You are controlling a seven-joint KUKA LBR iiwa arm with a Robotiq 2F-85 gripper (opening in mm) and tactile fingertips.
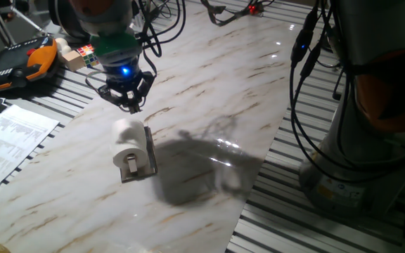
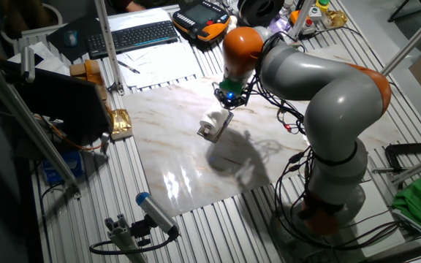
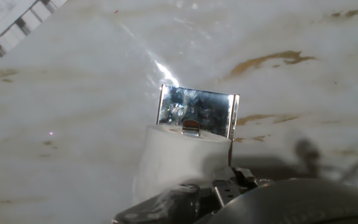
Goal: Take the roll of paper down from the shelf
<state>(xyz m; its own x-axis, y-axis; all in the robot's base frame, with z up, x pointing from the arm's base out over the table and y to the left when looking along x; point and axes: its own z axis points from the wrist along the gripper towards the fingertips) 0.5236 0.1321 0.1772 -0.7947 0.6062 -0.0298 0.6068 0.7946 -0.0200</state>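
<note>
The roll of paper (image 1: 126, 138) is white and sits on the shelf (image 1: 148, 159), a small shiny plate with a silvery peg, on the marble tabletop. My gripper (image 1: 132, 107) hangs just above the far end of the roll, fingers pointing down and drawn together to a point, holding nothing. In the other fixed view the gripper (image 2: 227, 104) is right above the roll (image 2: 211, 123) and shelf (image 2: 223, 126). In the hand view the roll (image 3: 179, 163) fills the lower middle, with the shelf's shiny plate (image 3: 197, 112) behind it. The fingers are blurred dark shapes at the bottom edge.
Printed paper sheets (image 1: 9, 144) lie at the left edge of the table. A black and orange teach pendant (image 1: 20, 65) and a coloured cube (image 1: 86, 55) sit at the back left. Cables (image 1: 308, 84) hang at the right by the arm's base. A keyboard (image 2: 131, 34) lies behind.
</note>
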